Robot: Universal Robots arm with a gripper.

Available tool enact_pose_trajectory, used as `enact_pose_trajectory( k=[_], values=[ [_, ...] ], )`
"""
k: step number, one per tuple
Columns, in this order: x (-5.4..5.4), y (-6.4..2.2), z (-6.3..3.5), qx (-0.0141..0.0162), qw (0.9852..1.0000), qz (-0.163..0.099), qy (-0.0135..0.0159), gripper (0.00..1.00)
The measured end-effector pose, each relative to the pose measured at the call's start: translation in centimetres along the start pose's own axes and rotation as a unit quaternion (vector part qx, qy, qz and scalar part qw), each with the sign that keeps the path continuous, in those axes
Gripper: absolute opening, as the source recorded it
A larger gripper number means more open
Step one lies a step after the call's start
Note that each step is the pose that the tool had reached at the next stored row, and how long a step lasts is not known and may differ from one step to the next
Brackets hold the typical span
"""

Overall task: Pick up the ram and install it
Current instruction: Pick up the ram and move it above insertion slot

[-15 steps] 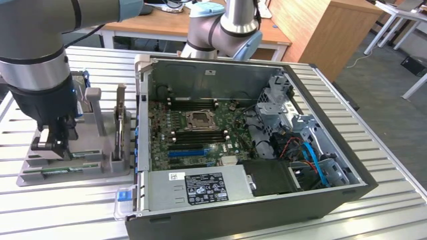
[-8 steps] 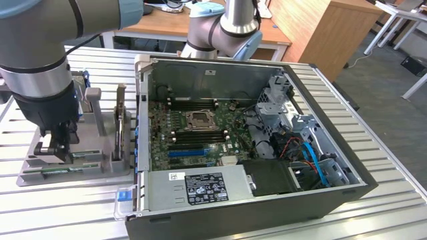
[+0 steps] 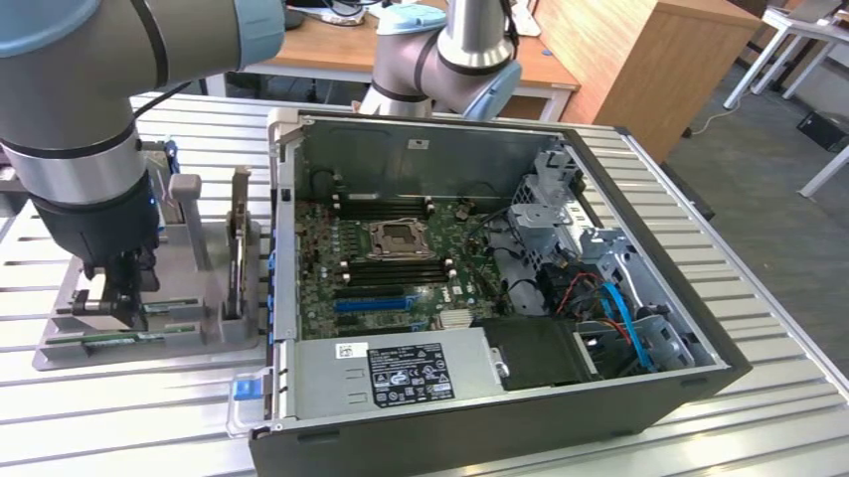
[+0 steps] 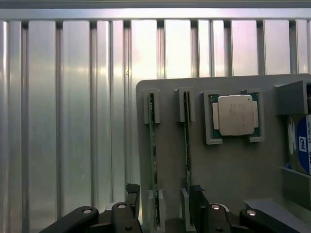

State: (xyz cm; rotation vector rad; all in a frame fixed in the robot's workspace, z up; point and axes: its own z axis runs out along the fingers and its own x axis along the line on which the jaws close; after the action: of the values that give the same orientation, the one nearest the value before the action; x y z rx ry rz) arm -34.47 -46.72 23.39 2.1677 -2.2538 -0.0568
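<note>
Within the grey tray sit ram and processor.

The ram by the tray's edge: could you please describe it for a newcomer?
Beside the open computer case, on the exterior view's left, sits a grey tray. Two thin green sticks stand on edge in it. The ram is the one along the tray's edge, farther from the silver processor.

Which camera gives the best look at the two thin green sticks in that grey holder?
The wrist view: it looks straight down on both ram sticks, standing on edge in slots of the grey holder. In the exterior view, at its left, they are short green strips partly behind the gripper.
</note>
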Motion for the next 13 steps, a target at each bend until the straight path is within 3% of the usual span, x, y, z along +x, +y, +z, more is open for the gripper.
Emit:
enact_pose_trajectory(
  k=[9, 13],
  values=[
    [0.61, -0.03, 0.01, 0.0001, 1.0, 0.0, -0.0003, 0.53],
    [0.63, -0.05, 0.58, 0.0001, 1.0, 0.0, -0.0004, 0.53]
  ],
)
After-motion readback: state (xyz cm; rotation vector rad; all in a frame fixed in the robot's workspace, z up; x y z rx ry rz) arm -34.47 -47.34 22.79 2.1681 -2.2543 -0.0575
